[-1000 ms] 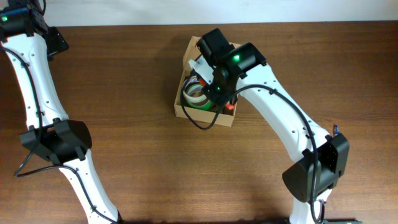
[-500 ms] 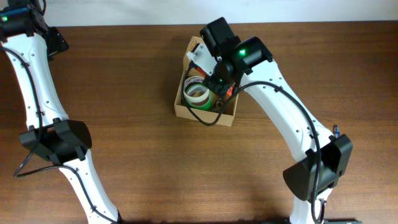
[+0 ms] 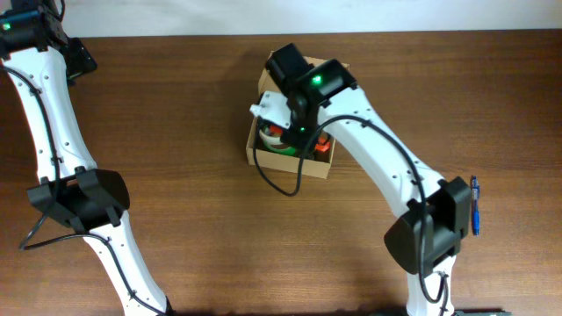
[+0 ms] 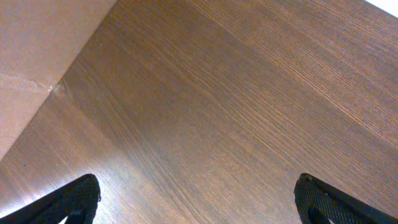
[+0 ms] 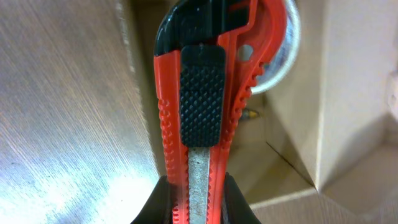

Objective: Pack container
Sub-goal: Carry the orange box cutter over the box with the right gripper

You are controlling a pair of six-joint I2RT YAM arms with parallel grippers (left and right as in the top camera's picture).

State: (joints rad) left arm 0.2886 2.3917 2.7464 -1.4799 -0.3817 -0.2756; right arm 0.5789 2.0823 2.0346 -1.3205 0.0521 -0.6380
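Right arm (image 3: 386, 167) reaches over the container (image 3: 263, 159), which sits on the surface (image 3: 176, 105) mid-table toward the far edge. The arm hides most of its opening.

Right jaws are clamped on a red utility knife (image 5: 199, 106), 1 finger on each side of the handle's lower end. The black slider faces the wrist camera and the head points away, down toward the box. Judgement: it is held lengthwise so it can go in nose-first along a wall instead of lying across what is already inside.

In the wrist view there is wood left of the knife and cardboard wall (image 5: 348, 93) plus box interior to its right. So the knife looks roughly over the rim line. Can't tell if its head touches anything.

Contents:
- Tape roll (image 3: 274, 136), white and green, in the left half of the box. Count unclear, at least 1. The wrist view shows a round pale rim just behind the knife head, probably the same roll.
- Red patch (image 3: 322, 147) at the box's right side. Can't tell whether it is the knife or a separate item.

Left arm (image 3: 53, 132) is parked at the far left, well apart from the box. Left jaws are spread wide and hold nothing, with only bare wood beneath them.

Blue pen (image 3: 475, 215) lies on the surface beside the right arm's base, outside the box. Judgement: packing is partly done, and the knife is the item in hand.
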